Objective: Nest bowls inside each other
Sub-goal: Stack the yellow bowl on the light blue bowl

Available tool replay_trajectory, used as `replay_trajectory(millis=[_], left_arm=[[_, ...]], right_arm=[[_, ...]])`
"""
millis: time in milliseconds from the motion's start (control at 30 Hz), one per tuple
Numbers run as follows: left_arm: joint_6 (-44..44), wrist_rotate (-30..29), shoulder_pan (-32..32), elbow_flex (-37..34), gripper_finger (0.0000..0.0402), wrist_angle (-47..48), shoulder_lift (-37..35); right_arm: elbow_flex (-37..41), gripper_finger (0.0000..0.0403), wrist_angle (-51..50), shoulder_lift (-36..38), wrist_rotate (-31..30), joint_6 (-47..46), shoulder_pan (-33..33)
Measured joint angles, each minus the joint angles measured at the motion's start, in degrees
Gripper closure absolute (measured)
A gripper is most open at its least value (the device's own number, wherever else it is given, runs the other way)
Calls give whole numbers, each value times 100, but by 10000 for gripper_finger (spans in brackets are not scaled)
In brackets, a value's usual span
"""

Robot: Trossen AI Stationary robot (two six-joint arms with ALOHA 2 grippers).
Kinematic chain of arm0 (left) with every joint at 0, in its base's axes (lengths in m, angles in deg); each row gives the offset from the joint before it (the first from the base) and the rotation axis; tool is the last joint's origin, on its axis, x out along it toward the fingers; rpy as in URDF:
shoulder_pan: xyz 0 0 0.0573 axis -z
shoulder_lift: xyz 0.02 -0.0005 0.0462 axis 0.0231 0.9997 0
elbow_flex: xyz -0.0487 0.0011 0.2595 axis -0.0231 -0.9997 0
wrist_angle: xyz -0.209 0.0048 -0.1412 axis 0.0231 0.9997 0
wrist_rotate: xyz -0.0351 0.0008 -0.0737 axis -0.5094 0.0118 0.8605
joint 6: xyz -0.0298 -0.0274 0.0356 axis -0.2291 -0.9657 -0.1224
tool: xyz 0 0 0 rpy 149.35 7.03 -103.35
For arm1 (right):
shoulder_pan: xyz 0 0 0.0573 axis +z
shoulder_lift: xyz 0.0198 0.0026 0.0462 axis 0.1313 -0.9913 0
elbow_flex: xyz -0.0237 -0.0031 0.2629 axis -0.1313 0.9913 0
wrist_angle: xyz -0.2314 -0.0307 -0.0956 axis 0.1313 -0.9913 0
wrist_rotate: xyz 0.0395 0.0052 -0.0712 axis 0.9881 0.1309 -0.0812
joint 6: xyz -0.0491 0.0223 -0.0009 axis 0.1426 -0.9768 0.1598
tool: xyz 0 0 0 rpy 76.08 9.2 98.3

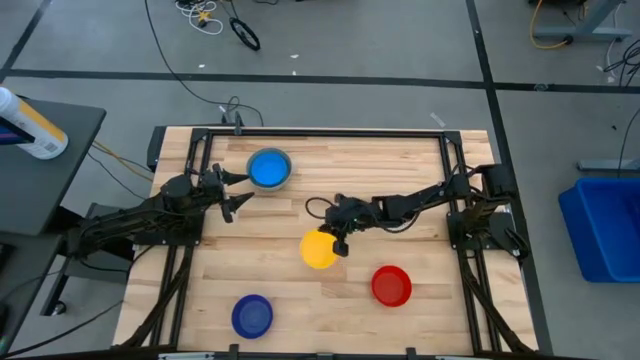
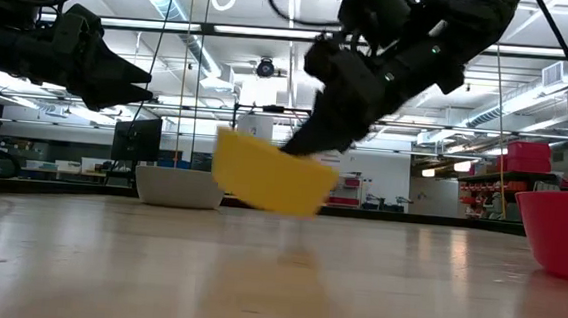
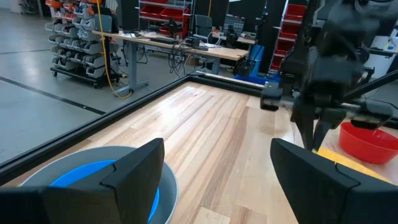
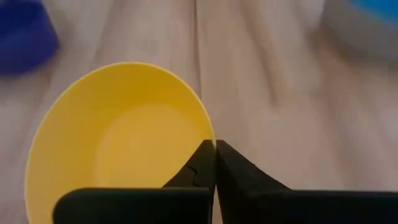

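The yellow bowl [image 1: 318,250] hangs near the table's middle with my right gripper [image 4: 214,144] shut on its rim. In the low view the yellow bowl [image 2: 268,175] is off the wood and tilted. A light blue bowl [image 1: 267,167] sits inside a grey bowl [image 2: 179,186] at the far left-centre. My left gripper [image 1: 236,191] stands open and level just beside that pair, touching nothing. The red bowl [image 1: 391,285] rests on its base at the near right, the dark blue bowl [image 1: 252,315] at the near left. My right gripper pinches the yellow bowl's rim [image 4: 200,138] on the side toward the table's right edge. One finger is inside the bowl, the other outside its wall. The fingers slant down from the right. The bowl is lifted clear of the table and tilted.
A black frame [image 1: 320,131] runs around the wooden tabletop. Bare wood lies between the yellow bowl and the grey bowl. My right arm [image 3: 329,74] shows across the table in the left wrist view.
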State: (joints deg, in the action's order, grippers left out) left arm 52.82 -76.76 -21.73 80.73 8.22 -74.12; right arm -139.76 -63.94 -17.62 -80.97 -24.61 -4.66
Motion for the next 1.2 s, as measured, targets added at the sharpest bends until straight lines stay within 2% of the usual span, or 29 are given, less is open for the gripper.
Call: replay_trajectory(millis=[133,300,533,867,1200], left_arm=[[0,0,0,0,97,2,0],[5,0,1,0,97,4,0],[98,0,2,2,97,11,0],[245,13,0,4,97,42,-2],[262,17,2,7,97,88,-2]], right_arm=[[-2,400,874,0,21,292,-237],[-6,401,1634,-28,-281,571,-798],[-551,402,2571,-595,267,689,-1620],[-2610,403,2124,-2022,644,310,-2152],[-4360,403,590,-3027,495,63,-2200]])
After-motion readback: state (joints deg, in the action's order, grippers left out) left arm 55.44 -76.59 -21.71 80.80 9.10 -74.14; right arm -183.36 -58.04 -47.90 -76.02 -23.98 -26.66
